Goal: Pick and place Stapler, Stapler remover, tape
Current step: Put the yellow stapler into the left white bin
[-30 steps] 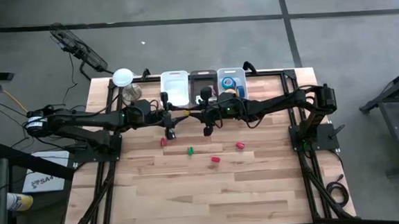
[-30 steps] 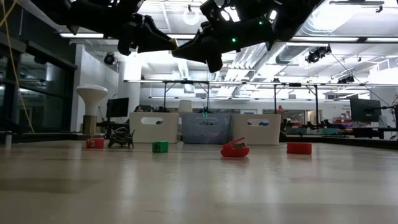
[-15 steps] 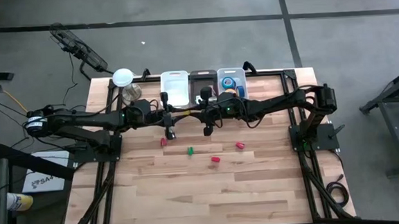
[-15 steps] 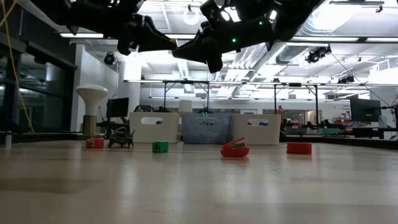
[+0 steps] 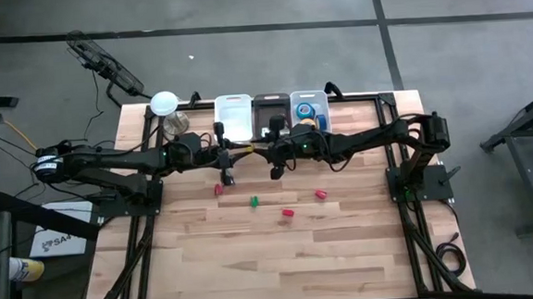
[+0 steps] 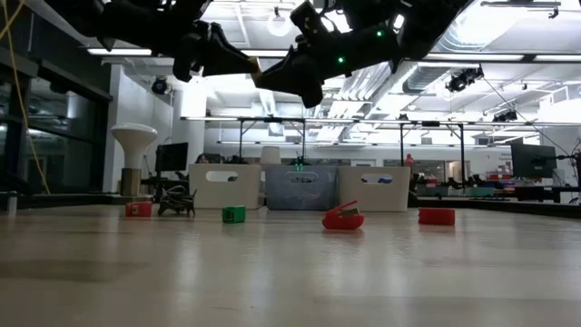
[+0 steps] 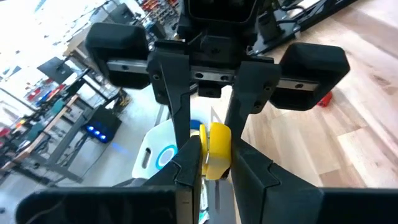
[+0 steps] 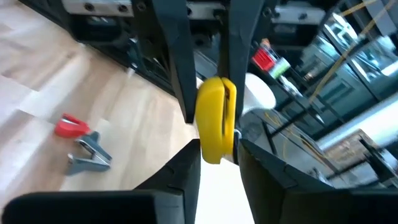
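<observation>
A small yellow stapler hangs high over the table's far middle, where my two grippers meet nose to nose. My left gripper [image 7: 214, 160] comes from the table's left and is shut on it. From the right, my right gripper [image 8: 217, 152] stands open with a finger close on either side of the same stapler [image 8: 216, 118]. On the wood below lie a red stapler [image 6: 343, 218] and a dark staple remover [image 6: 177, 202]. Blue tape [image 5: 306, 107] sits in the far right bin. My left gripper pinches the yellow stapler between its two fingers [image 8: 181, 93], one on each flat side [image 7: 219, 163]. The fingers lie about level, coming from the table's left. The stapler is lifted clear of the table. My right gripper flanks the stapler; a thin gap shows beside one finger [image 8: 249, 158], and I cannot tell whether the other touches.
Three bins stand in a row at the far edge: white [image 5: 234, 114], dark [image 5: 271, 112] and clear [image 5: 293, 100]. A green block [image 5: 254, 201] and red blocks [image 5: 320, 193] [image 5: 219, 189] lie mid-table. The near half is bare wood.
</observation>
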